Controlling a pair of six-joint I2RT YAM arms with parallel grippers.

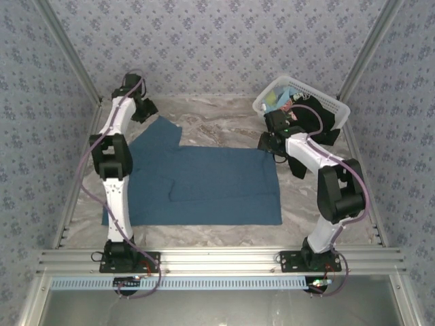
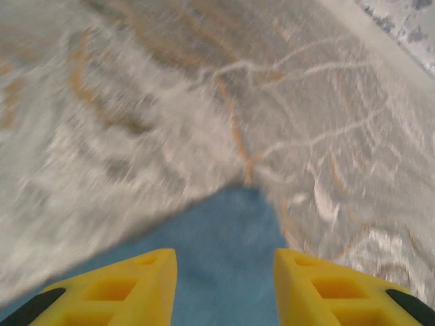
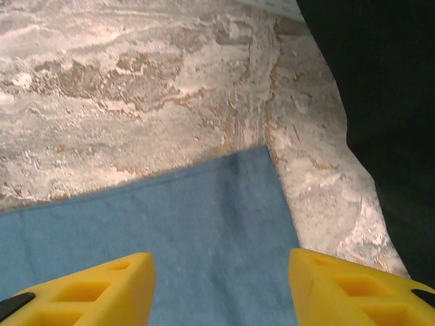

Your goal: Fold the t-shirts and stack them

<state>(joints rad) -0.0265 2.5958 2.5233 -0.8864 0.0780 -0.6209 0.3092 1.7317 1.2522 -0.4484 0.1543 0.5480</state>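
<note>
The tabletop (image 1: 224, 122) was marbled grey and tan, walled on 3 sides by blue flowered wallpaper (image 1: 217, 41). The dusty-blue t-shirt (image 1: 217, 183) lay flat mid-table, its long axis running left to right and 1 sleeve pointing at the far-left corner. The left gripper (image 2: 223, 257) hung spread over that sleeve's tip. The right gripper (image 3: 221, 258) stood spread over the shirt's far-right corner. A black t-shirt (image 1: 319, 125) spilled from the white lattice basket (image 1: 333, 105) at far right.
</note>
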